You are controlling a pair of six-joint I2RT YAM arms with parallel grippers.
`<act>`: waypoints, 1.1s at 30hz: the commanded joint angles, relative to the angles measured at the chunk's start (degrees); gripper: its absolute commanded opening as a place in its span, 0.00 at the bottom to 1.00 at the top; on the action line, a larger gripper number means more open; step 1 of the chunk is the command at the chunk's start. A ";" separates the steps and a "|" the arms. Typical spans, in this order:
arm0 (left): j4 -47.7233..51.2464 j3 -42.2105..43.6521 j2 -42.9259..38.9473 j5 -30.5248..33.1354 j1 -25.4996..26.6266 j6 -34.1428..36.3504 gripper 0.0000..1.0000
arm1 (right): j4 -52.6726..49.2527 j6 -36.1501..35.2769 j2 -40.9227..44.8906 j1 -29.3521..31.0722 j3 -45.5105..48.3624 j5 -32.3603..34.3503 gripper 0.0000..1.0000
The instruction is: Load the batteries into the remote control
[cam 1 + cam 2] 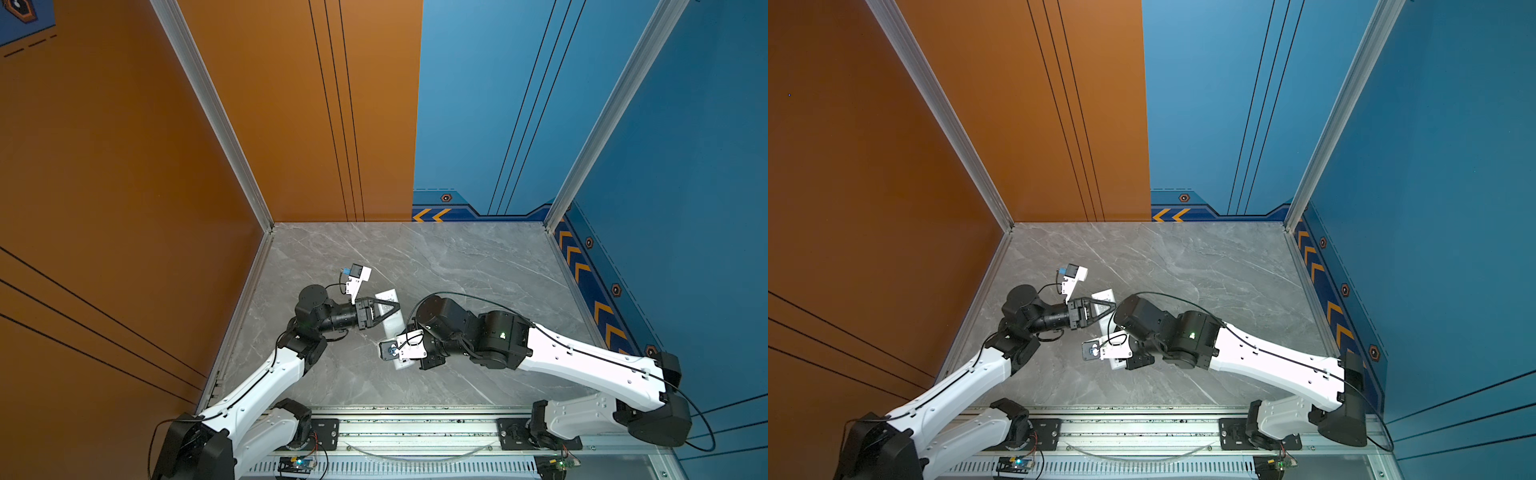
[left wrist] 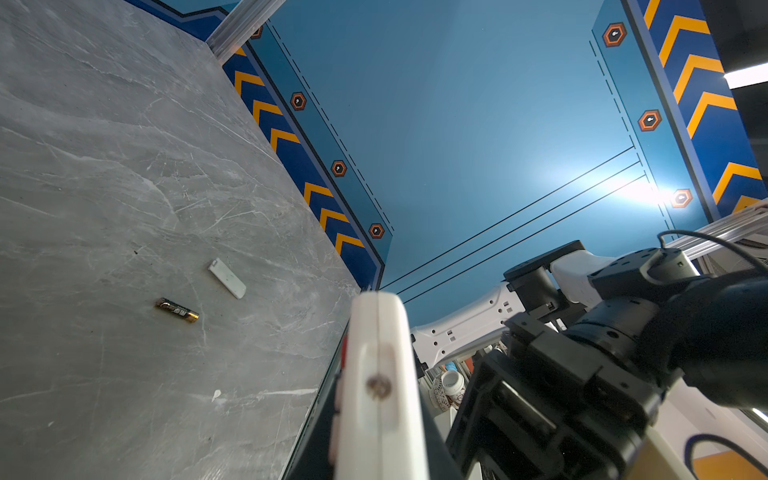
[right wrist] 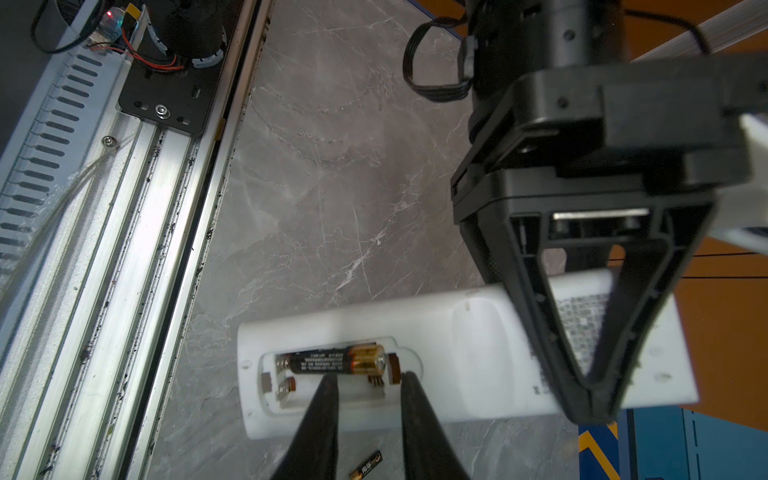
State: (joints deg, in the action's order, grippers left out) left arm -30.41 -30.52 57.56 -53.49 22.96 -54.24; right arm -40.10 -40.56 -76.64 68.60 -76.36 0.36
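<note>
One seated battery (image 3: 332,360) is in the remote control (image 3: 457,353) recess; the other slot is empty. Risk: its gold end looks slightly proud, so a nudge from the right gripper (image 3: 369,380) could pop it out. Right jaws are parted and empty, tips just beside that cell. The loose battery (image 3: 368,464) lies on the table (image 3: 332,187) beside the white cover and may roll at pickup. Left gripper (image 3: 594,392) is clamped on the remote's other end; a slip there shifts the recess.

Marble table (image 2: 104,166): battery (image 2: 177,311), white cover (image 2: 227,278)
</note>
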 commanded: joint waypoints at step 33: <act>0.44 -1.82 -0.17 -1.35 0.13 1.06 0.00 | -2.77 -0.84 -2.68 0.13 -1.87 0.41 0.19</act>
State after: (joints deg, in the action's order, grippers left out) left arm -29.91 -30.52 57.78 -53.63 22.94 -53.82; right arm -40.60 -40.75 -78.46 68.58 -76.47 1.56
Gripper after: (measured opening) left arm 0.206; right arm 0.193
